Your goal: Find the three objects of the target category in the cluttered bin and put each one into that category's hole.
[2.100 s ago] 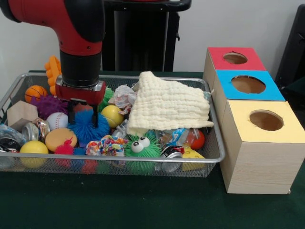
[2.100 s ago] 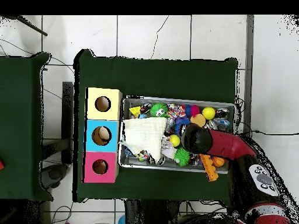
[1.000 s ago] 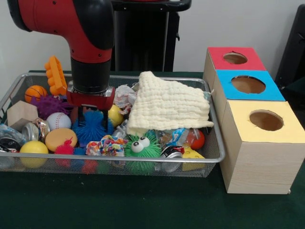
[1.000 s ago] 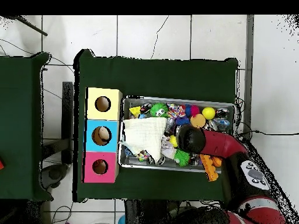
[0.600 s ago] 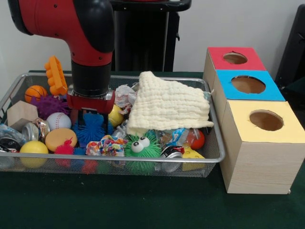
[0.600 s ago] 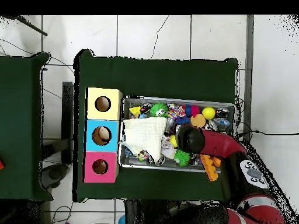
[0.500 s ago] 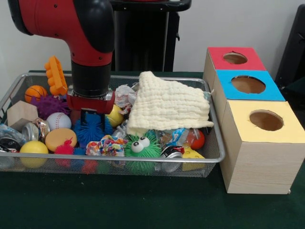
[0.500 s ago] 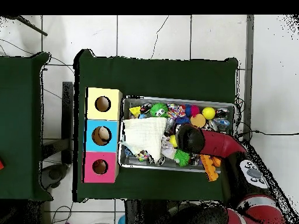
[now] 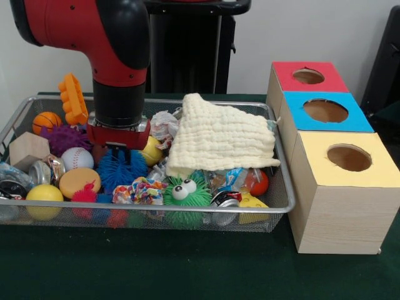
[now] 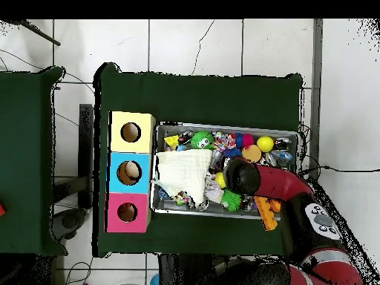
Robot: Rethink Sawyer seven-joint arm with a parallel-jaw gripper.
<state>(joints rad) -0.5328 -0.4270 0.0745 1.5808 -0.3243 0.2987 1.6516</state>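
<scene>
One red arm's gripper (image 9: 117, 152) sinks into the blue spiky ball (image 9: 120, 170) in the wire bin (image 9: 275, 206); whether its jaws are spread, I cannot tell.

A dark green cloth (image 9: 187, 269) covers the table, its near part bare. Behind it rises a plain white wall (image 9: 325, 31), and a dark upright shape (image 9: 386, 56) stands at the far right edge. From above, a second green-covered table (image 10: 26, 148) sits off to the left, apart from the first, with a small red thing (image 10: 1, 210) at its outer edge. The floor (image 10: 178, 44) is white tile with grey joints, and thin dark cables (image 10: 16, 59) trail across it
</scene>
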